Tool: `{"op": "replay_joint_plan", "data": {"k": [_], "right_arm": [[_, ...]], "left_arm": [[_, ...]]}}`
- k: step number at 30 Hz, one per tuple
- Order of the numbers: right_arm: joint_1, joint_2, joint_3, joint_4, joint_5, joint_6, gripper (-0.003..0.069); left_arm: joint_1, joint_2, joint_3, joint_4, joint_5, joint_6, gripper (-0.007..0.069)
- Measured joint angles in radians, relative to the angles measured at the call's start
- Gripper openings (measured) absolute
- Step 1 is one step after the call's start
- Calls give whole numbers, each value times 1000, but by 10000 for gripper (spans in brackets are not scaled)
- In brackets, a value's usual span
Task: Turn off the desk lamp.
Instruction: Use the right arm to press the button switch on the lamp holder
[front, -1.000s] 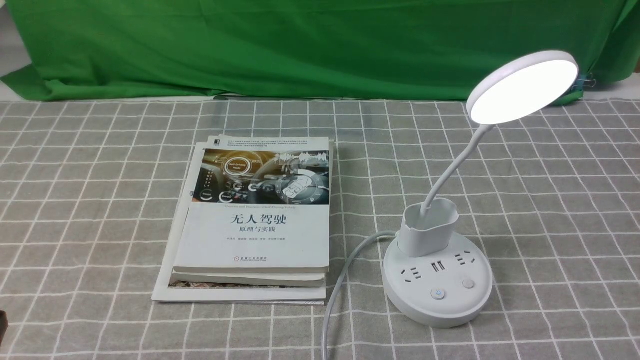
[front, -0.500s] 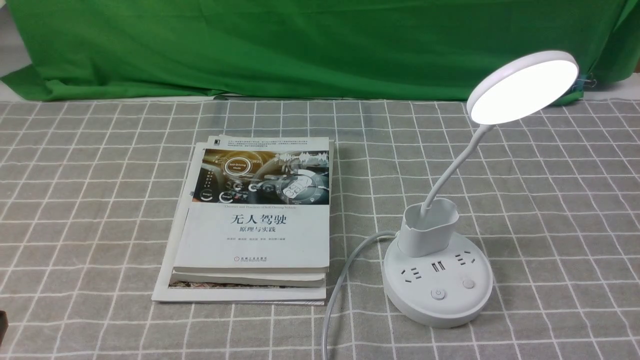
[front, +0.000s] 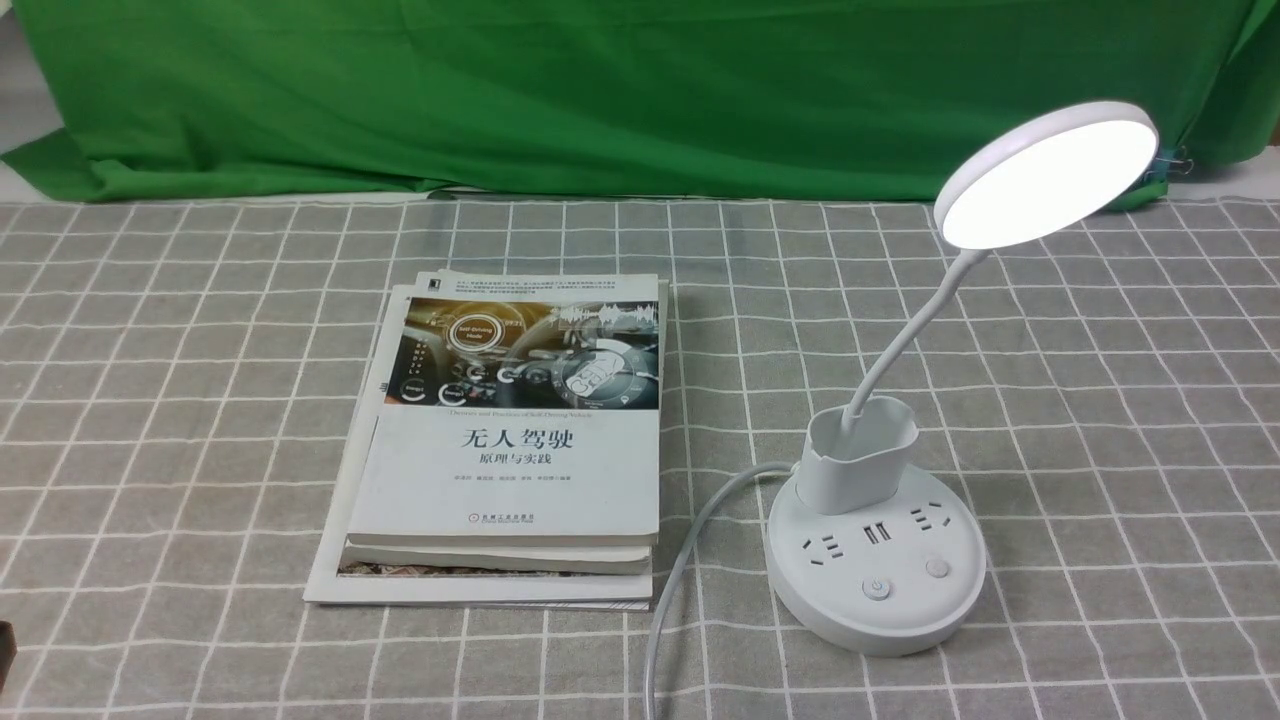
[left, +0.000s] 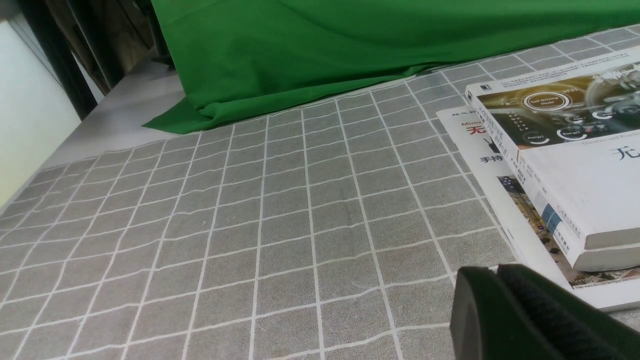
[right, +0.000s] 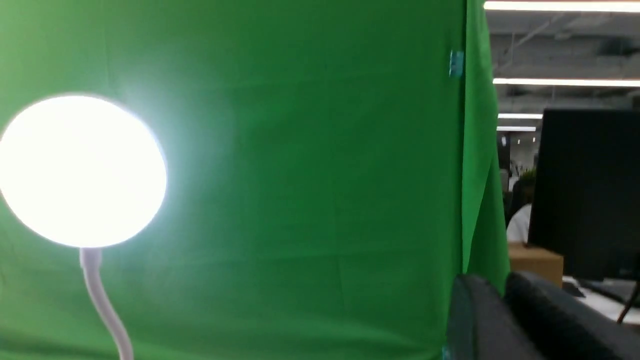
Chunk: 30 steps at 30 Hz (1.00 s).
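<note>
While the desk lamp is glowing at full brightness, the task is sitting at its opening step. No approach is under way, and neither arm is showing in the front view.

Closest in, the left jaws are hovering low over the table, just beside the stack of books. Only part of one finger is showing, but the jaws are shut. The right jaws are standing part open and holding nothing, raised and facing the lit head ahead of them.

Below and forward of the right jaws, by my reading, the round base is resting on the table. The power-marked button is lying nearer to them, and the plain button just beyond it.

The next move is likely calling for the right jaws to dip and press the power-marked button squarely, clearing the cup holder behind it.
</note>
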Motion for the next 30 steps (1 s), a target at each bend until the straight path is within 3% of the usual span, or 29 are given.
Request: {"op": "replay_joint_plan", "data": {"k": [13, 21, 27, 30], "right_arm": [[0, 311, -145, 3, 4, 158, 129], [0, 606, -265, 3, 145, 249, 129], [0, 785, -279, 3, 174, 162, 129], [0, 828, -279, 3, 156, 205, 129]], "left_arm": [[0, 0, 0, 0, 0, 0, 19], [0, 0, 0, 0, 0, 0, 19], [0, 0, 0, 0, 0, 0, 19], [0, 0, 0, 0, 0, 0, 19]]}}
